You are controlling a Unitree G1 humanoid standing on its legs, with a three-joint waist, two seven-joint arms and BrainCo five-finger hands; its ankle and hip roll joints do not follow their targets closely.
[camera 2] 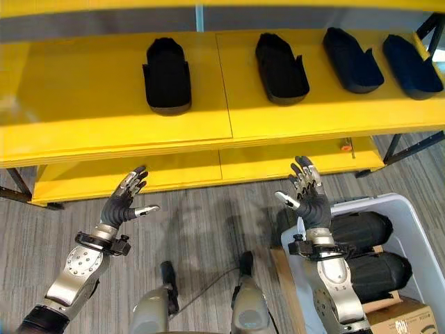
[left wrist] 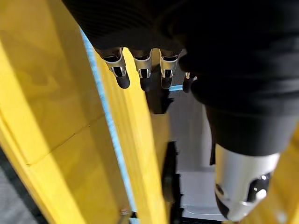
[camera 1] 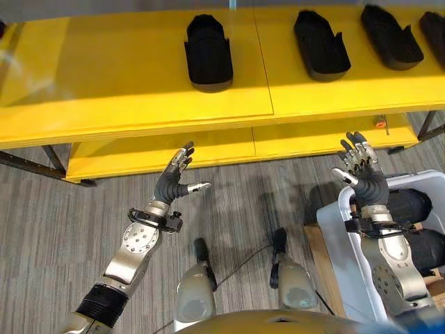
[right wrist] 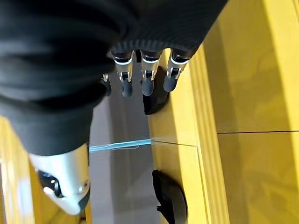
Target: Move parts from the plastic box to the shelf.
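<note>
Bright overhead light; shelf (camera 1: 139,76) glare; wrist views perhaps blurred.

The setting was an industrial workshop or parts-handling station. A yellow shelf (camera 1: 139,83) on dark metal legs (camera 1: 55,161) carried at least three flat board tiers, one above another. Four identical black moulded parts (camera 2: 167,75) lay spaced in a row on a middle tier, as stock laid out for storage. A white plastic box (camera 2: 417,229) of the bulk-bin type stood on the floor to the right, holding more black parts (camera 2: 361,229). A brown cardboard carton (camera 2: 403,316) sat beside the box. The floor (camera 1: 62,223) was grey striped carpet or vinyl. No domestic furnishings were in view.
</note>
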